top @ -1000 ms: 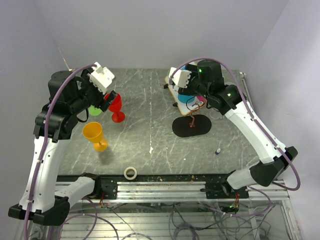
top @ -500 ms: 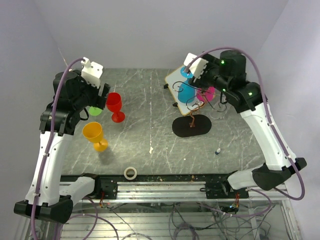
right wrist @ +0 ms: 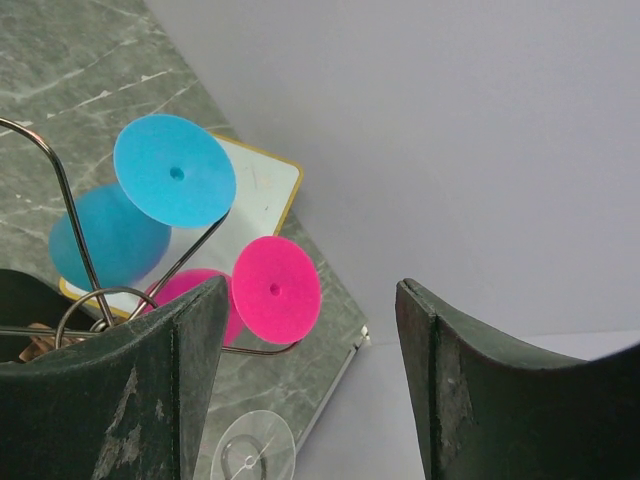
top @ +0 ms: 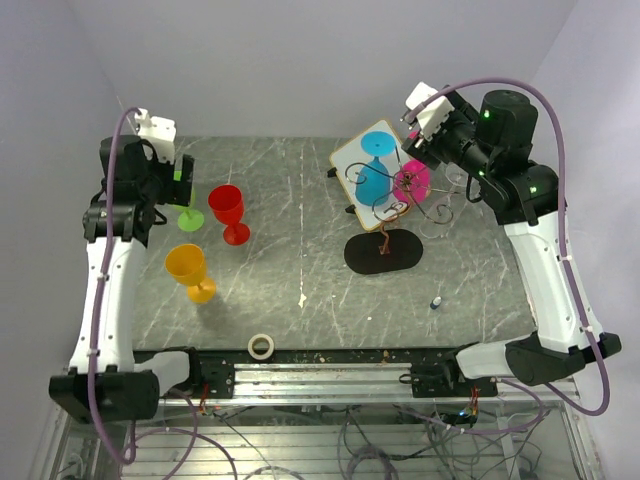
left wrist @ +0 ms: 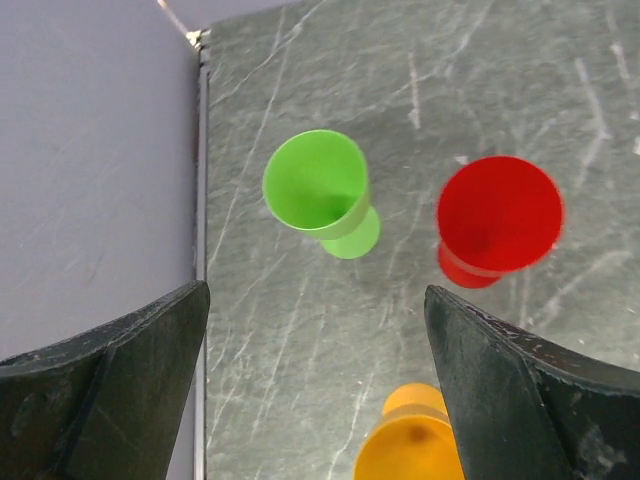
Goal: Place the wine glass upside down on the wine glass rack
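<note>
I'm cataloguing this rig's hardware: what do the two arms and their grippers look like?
The left arm and right arm have white link shells with black joints. A purple cable loops along each to a white wrist block. Small green lights glow on the right arm's joints. The left gripper and right gripper each have two broad, dark, wedge-shaped fingers, scuffed on the right.

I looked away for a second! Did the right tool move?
Yes. The right tool has swung toward the back right in the top view, off the white board it hung over before.
</note>
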### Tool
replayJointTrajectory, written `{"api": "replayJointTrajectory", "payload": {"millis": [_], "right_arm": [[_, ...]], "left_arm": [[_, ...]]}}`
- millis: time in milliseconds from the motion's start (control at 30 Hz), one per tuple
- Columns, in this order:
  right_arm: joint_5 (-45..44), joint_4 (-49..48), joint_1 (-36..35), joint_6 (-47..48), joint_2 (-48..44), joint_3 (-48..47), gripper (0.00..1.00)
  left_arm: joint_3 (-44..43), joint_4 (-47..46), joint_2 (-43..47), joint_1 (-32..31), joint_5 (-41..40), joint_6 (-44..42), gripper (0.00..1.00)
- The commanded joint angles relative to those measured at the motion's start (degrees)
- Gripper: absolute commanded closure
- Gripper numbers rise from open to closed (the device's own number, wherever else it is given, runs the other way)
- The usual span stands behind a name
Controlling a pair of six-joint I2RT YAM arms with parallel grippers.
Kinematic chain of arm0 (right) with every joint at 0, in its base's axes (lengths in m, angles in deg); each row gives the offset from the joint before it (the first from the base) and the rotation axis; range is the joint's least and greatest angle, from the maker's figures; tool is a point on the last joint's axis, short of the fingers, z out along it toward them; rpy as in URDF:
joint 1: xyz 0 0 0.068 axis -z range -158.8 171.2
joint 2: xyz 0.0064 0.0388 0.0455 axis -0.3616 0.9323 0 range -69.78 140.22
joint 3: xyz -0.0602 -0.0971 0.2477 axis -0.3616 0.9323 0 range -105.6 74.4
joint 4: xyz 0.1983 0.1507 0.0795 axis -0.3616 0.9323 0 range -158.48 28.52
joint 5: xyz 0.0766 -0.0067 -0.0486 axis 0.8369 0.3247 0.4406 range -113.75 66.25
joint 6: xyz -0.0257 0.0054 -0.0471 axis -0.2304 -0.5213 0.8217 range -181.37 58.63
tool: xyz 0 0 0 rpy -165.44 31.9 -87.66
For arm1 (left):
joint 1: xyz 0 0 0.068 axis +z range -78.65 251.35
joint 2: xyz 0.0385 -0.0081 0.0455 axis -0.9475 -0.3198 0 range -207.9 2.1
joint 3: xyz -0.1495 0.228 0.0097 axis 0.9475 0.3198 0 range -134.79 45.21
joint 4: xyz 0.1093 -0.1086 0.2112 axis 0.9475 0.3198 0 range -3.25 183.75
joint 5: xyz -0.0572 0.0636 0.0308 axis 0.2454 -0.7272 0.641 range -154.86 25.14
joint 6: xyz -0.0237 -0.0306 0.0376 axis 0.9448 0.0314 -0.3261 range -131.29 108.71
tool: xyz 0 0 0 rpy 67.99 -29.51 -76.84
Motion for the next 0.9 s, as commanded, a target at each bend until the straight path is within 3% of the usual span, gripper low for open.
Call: {"api": "replayJointTrajectory", "payload": {"millis": [0,267,533,700,867], "right_arm": [[-0.2,0.3,0.3,-0.6,-0.5,0.4,0.33],[-0.1,0.8,0.3,-0.2,-1.1,1.6,0.33],[0.7,0.8,0.4,-0.4,-0.8,2.4,0.33],[0.9,0.5,0.5,-0.6,-0.7,2.9,0.33],[0.4,0.5,0.5,-0.3,-0.7,3.5,0.33]], "left_arm": [[-0.8,-3.8,-4.6,5.1,2.5,0.6,0.01],[-5.0,-2.6,-17.0,12.8,9.1,0.7,0.04],[-10.6,-1.4,-26.2,13.9,12.3,-0.3,0.10],[-13.6,-0.4,-31.1,13.9,12.4,0.0,0.19],[-15.8,0.1,-34.8,14.0,13.5,0.3,0.35]]}}
